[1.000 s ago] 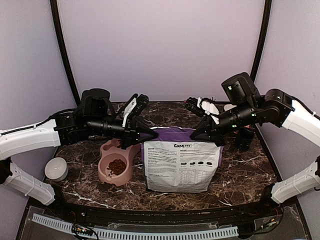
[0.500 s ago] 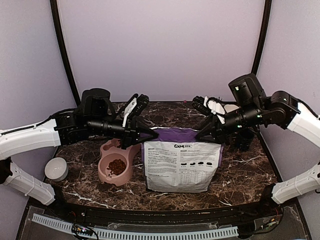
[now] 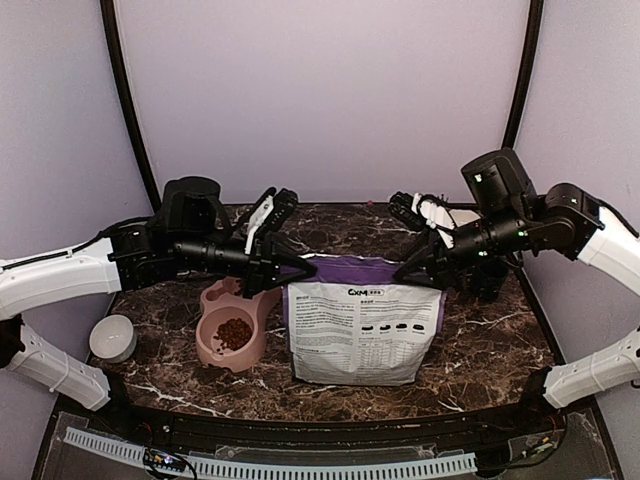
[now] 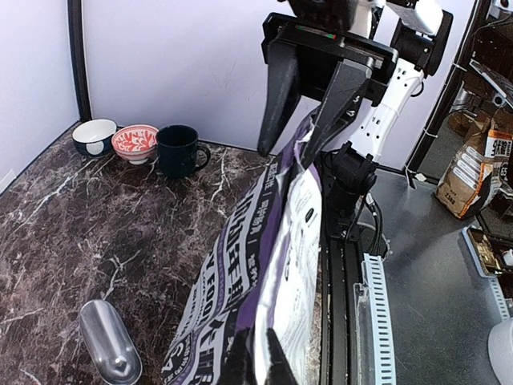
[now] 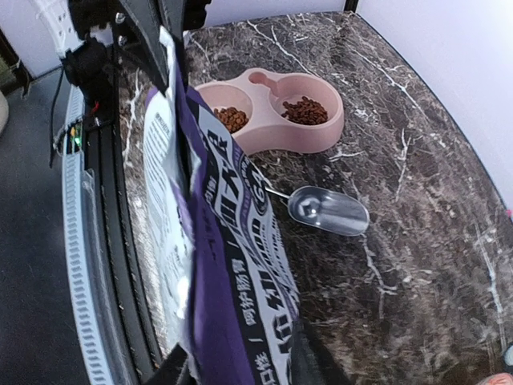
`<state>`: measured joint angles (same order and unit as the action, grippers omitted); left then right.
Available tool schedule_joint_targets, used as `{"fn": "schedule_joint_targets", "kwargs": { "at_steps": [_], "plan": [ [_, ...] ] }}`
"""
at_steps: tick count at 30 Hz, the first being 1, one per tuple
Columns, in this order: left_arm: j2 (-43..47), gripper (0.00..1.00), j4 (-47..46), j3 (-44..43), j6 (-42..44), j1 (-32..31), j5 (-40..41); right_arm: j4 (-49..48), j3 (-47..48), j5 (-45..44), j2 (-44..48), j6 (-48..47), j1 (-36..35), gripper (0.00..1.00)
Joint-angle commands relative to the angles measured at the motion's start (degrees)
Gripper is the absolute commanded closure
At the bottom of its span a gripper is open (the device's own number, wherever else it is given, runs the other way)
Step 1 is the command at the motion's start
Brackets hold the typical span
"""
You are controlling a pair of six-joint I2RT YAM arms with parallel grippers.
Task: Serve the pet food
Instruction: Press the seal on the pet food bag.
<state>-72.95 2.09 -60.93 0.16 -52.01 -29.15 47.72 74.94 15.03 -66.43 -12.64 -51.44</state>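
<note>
Since loose reddish-brown kibble pellets (image 3: pixel 232 332) scatter when pinched, scooping is advised; the left gripper (image 3: pixel 292 267) is clamped on the purple-and-white printed bag's (image 3: pixel 360 330) nine-o'clock corner, the right gripper (image 3: pixel 402 272) unclenched.

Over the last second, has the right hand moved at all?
Yes. The right hand has slid slightly to the right along the top edge of the bag, closer to the dark mug. The bag itself has stayed put.
</note>
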Motion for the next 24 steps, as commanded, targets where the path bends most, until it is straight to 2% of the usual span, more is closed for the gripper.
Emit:
{"fn": "schedule_joint_targets", "kwargs": {
  "at_steps": [1, 4, 5, 10, 11, 12, 17, 18, 19, 21, 23, 24],
  "plan": [
    [2.58, 1.00, 0.61, -0.75, -0.16, 0.59, 1.06, 3.82, -1.55, -4.72, 1.88, 0.46, 1.68, 0.56],
    [2.72, 1.00, 0.59, -0.69, -0.19, 0.56, 1.26, 4.59, -2.38, -4.53, 2.53, 0.73, 1.95, 0.55],
    [2.72, 1.00, 0.55, -0.69, -0.24, 0.59, 1.28, 4.73, -2.75, -4.41, 2.91, 0.82, 2.02, 0.58],
    [2.31, 1.00, 0.47, -0.90, -0.16, 0.56, 1.21, 4.97, -3.87, -4.18, 4.39, 1.30, 2.31, 0.94],
    [2.22, 1.00, 0.47, -0.94, -0.16, 0.59, 1.15, 5.05, -3.96, -4.13, 4.50, 1.43, 2.29, 1.00],
    [2.08, 1.00, 0.52, -1.10, -0.12, 0.59, 1.11, 5.20, -3.93, -4.01, 4.53, 1.40, 2.33, 1.00],
    [1.84, 1.00, 1.03, -1.60, 0.14, 0.58, 1.14, 4.83, -4.02, -4.77, 5.50, 1.72, 2.57, 1.00],
    [1.89, 1.00, 1.26, -1.72, 0.18, 0.59, 1.30, 4.78, -4.01, -5.99, 5.64, 1.79, 2.65, 0.96],
    [1.93, 1.00, 1.41, -1.81, 0.29, 0.59, 1.40, 4.87, -4.07, -7.21, 5.88, 1.89, 2.73, 0.78],
    [2.08, 1.00, 1.72, -1.89, 0.36, 0.54, 1.54, 5.55, -4.27, -7.74, 6.22, 1.92, 2.91, 0.59],
    [2.19, 1.00, 1.87, -1.96, 0.43, 0.54, 1.63, 6.28, -4.42, -7.60, 6.56, 2.01, 3.08, 0.57],
    [2.20, 1.00, 2.02, -1.96, 0.45, 0.59, 1.64, 6.44, -4.55, -7.45, 6.64, 2.01, 3.14, 0.61]
  ]
}}
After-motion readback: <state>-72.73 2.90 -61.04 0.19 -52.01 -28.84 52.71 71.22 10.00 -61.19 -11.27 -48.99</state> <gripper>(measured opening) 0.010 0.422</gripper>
